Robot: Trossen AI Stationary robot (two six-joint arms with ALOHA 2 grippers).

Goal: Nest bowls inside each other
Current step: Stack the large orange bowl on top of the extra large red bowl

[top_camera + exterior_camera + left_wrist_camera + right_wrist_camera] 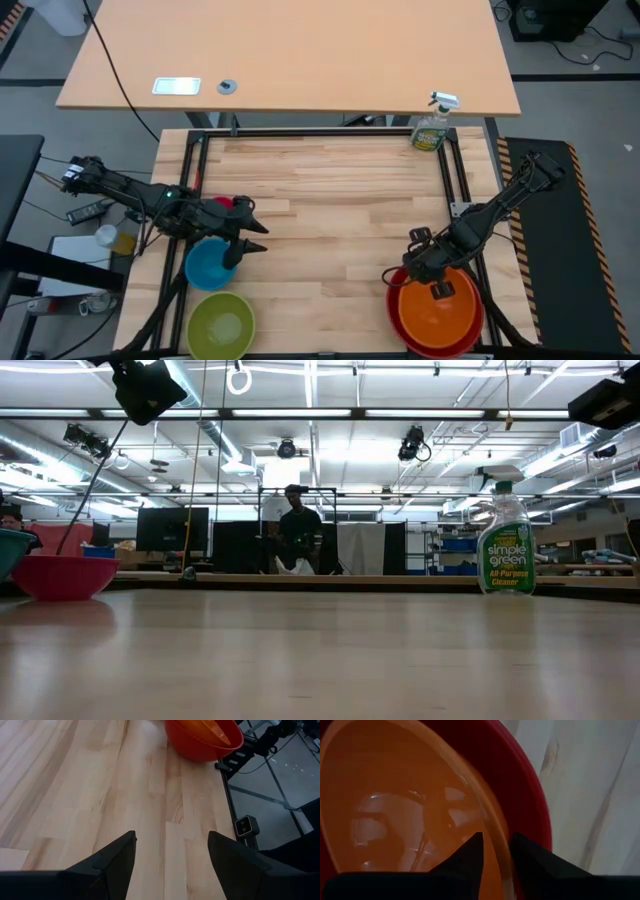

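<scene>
The orange bowl [440,312] sits nested in the red bowl [398,300] at the table's near right corner. My right gripper [497,851] points down over their left rims, open, one finger inside the orange bowl and one outside its rim [504,845]. At the left, my left gripper [255,238] hangs open above the table with nothing between its fingers [170,855]. The blue bowl [208,265] rests just below it and the small pink bowl [225,203] lies behind the arm, partly hidden. The lime green bowl [220,322] rests at the near left edge.
A green spray bottle [432,130] stands at the far right corner, also seen in the low view [505,535]. A black metal frame [320,133] borders the table. Bare wood [330,220] stretches across the middle between the two arms.
</scene>
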